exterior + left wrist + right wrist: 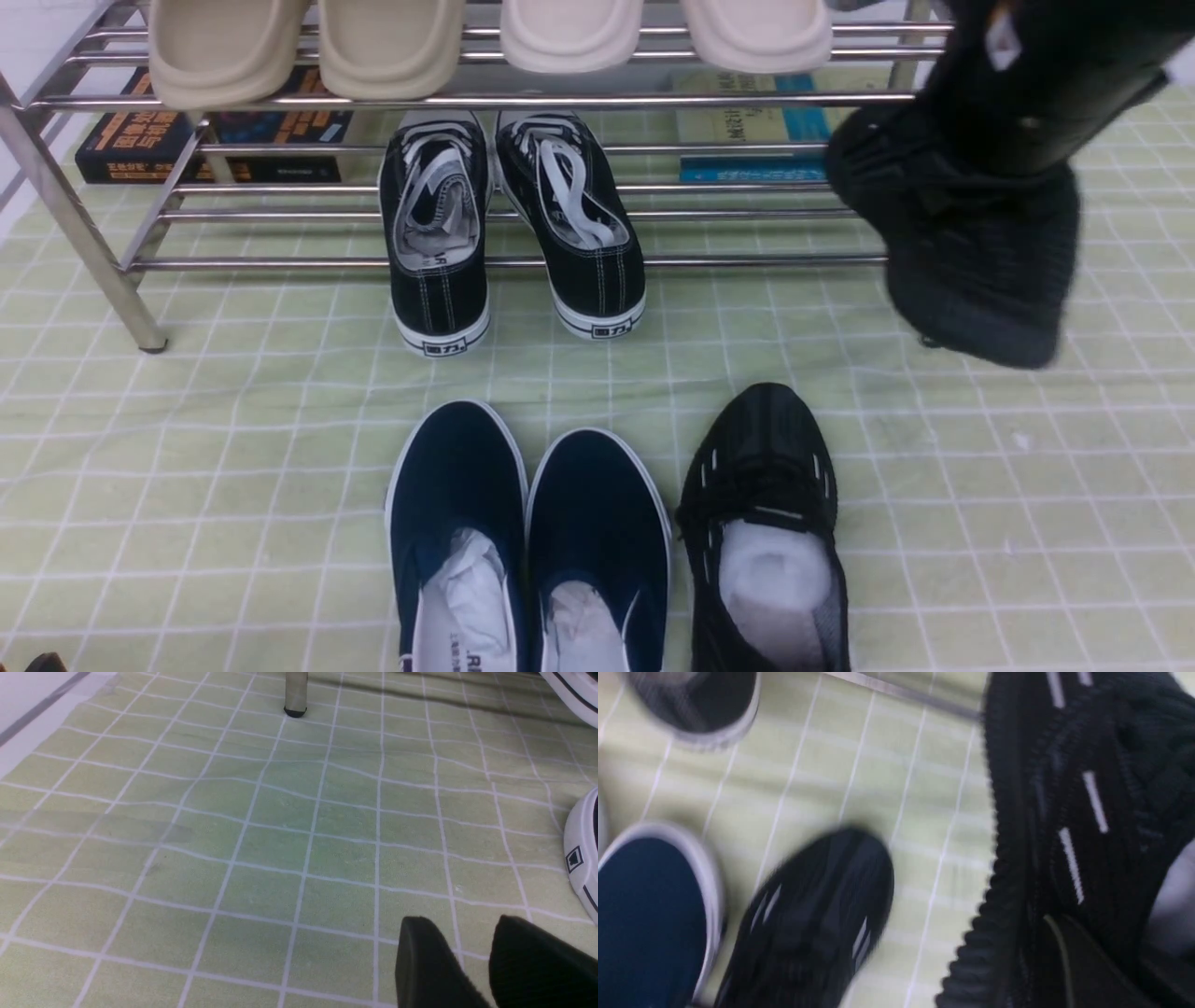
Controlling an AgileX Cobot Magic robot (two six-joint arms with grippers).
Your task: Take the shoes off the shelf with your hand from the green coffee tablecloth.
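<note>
My right gripper [990, 159] is shut on one black knit sneaker [971, 261] and holds it in the air, heel hanging down, just in front of the right end of the steel shelf [523, 263]. The right wrist view, blurred, shows that sneaker [1087, 812] close up with its white dashes. Its fingertips are hidden in the shoe. The other black knit sneaker [761, 523] lies on the green checked tablecloth [233, 448], white paper inside; it also shows in the right wrist view [808, 924]. My left gripper [460, 919] is open and empty, low over the cloth.
Two navy slip-ons [523, 541] lie left of the sneaker on the cloth. Black canvas lace-ups [504, 224] sit on the shelf's lower tier, beige slippers [308, 47] on the top tier. Books [140, 140] lie behind. A shelf leg [295, 693] stands ahead of the left gripper.
</note>
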